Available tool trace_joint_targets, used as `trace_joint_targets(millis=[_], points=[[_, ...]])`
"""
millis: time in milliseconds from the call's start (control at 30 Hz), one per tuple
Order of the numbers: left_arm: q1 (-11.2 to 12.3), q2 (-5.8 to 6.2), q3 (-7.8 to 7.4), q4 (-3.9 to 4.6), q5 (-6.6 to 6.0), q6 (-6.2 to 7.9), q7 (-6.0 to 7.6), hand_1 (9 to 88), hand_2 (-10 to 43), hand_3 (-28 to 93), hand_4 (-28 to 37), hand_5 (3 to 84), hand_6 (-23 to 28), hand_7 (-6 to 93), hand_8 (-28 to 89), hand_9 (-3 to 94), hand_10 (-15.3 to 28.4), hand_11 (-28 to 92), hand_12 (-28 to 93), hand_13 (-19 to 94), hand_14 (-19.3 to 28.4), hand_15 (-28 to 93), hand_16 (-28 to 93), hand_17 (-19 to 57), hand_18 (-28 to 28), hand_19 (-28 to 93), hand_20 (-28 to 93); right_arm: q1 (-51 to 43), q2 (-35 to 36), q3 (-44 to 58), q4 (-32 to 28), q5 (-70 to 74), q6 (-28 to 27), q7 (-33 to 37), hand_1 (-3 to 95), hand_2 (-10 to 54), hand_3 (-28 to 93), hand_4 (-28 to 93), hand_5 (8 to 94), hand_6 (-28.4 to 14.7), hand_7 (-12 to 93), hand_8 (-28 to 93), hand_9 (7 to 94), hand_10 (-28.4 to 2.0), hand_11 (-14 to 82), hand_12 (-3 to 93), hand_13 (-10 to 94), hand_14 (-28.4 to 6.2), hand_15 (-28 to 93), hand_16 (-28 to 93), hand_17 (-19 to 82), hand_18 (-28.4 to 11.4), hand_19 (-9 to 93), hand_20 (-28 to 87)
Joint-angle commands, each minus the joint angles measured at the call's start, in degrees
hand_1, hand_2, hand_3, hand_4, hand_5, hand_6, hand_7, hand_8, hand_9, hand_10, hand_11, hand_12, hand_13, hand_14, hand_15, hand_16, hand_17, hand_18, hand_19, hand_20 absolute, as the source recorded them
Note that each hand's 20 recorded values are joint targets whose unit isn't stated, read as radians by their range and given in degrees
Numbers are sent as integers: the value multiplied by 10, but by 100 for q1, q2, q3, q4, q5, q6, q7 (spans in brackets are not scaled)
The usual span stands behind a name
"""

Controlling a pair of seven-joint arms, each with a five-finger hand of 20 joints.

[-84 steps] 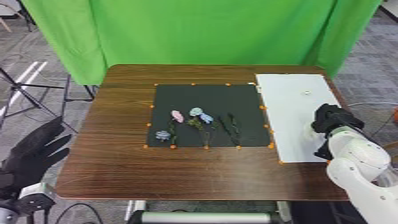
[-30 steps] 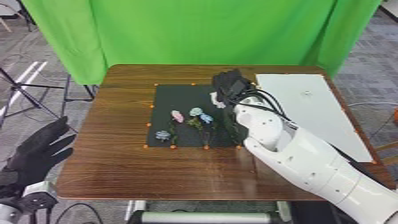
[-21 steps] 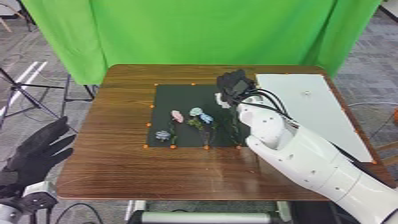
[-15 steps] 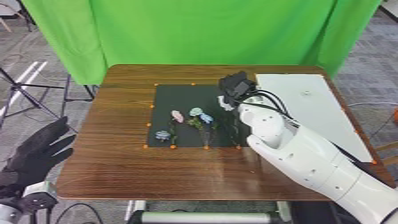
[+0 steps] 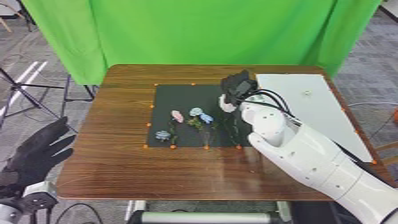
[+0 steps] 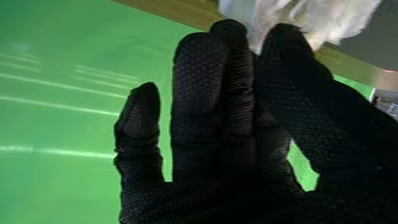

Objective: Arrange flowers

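While right hand (image 5: 237, 86) pinches white flower (image 6: 333, 19), left hand (image 5: 30, 159) spreads beside table (image 5: 76, 167) edge

And right now, not a word, label, number or sign can be read in either view.
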Motion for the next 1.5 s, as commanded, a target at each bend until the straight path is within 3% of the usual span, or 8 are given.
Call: trace_joint_targets(millis=[33,167,367,633,833,1100,1367,1500], points=[[72,-46,-22,-9,18,-21,-48,250,11,702,-267,221,5,185,-100,177,90,111,186,135,120,187,63,-128,178,353,95,2,-14,254,-188,-63,-618,-19,413,-95,837,-283,583,45,300,-174,663,-66,227,358,653,-7,510,372,213,-180,736,505],[66,-61,-29,-9,18,-38,-66,250,13,700,-265,221,5,184,-99,177,90,111,186,135,119,188,62,-128,178,353,95,-33,-15,440,-303,63,-977,-48,380,-95,856,-283,553,35,291,-175,614,-80,284,258,626,-20,517,348,191,-187,729,512],[56,-72,-27,-12,22,-35,-53,250,12,701,-264,220,6,184,-99,177,90,112,186,134,120,188,62,-128,178,353,95,-85,137,658,-303,296,-1002,558,328,-95,892,-279,513,15,275,-161,569,-93,249,232,590,-48,540,266,175,-193,725,517],[72,-107,-25,-14,30,-28,-25,251,12,701,-265,220,6,184,-99,176,90,112,185,134,121,189,61,-128,178,354,95,-111,559,811,262,600,-643,1583,308,-91,917,-255,355,-38,254,-129,304,-168,212,255,274,-126,544,176,107,-194,701,484],[79,-120,-15,-19,30,-23,-31,251,12,702,-266,220,6,184,-99,176,90,112,186,135,120,189,61,-128,178,354,95,-229,718,975,539,725,-604,1755,303,-88,919,-235,268,-69,195,-89,211,-184,110,274,180,-164,268,212,36,-204,570,304],[18,-88,25,10,23,-93,-87,250,12,702,-266,220,6,184,-99,176,90,111,186,134,121,190,61,-128,178,354,95,-381,729,1351,857,1365,-763,1728,359,-73,927,-241,185,-93,146,-62,175,-176,33,256,228,-160,37,231,35,-195,504,180],[-7,-49,13,35,26,-110,-110,251,13,701,-265,220,6,183,-99,177,91,112,185,134,121,189,61,-128,178,354,95,-460,846,1489,1000,1543,-516,1732,399,-66,932,-255,178,-89,162,-75,195,-164,36,217,313,-134,67,165,65,-185,509,158],[-25,-31,20,49,21,-143,-133,251,13,701,-265,220,6,183,-98,176,90,113,185,134,121,188,61,-128,178,354,95,-488,898,1487,1068,1578,-250,1619,395,-76,932,-276,220,-65,211,-103,274,-148,83,194,417,-91,135,141,103,-170,552,180]])
